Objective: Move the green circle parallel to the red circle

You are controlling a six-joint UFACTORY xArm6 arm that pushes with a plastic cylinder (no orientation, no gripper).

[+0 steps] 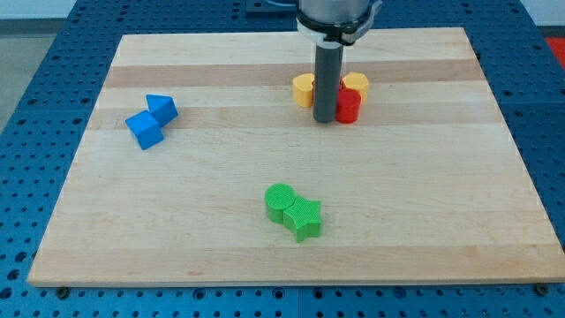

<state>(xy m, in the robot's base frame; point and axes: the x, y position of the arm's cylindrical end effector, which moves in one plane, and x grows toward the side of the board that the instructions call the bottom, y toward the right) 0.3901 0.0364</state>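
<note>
While my tip [325, 119] stood among the upper cluster, the rod, which has no claw and gripped nothing, hid most of a red block behind it, shape unclear. Well below, the green circle [280, 201] touched the green star [305, 218].

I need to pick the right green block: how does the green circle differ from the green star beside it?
The green circle is round; the green star has points. The circle lies nearer the view's top left, the star toward the bottom right. Both are the same green, touch each other, and sit far from my tip.
</note>
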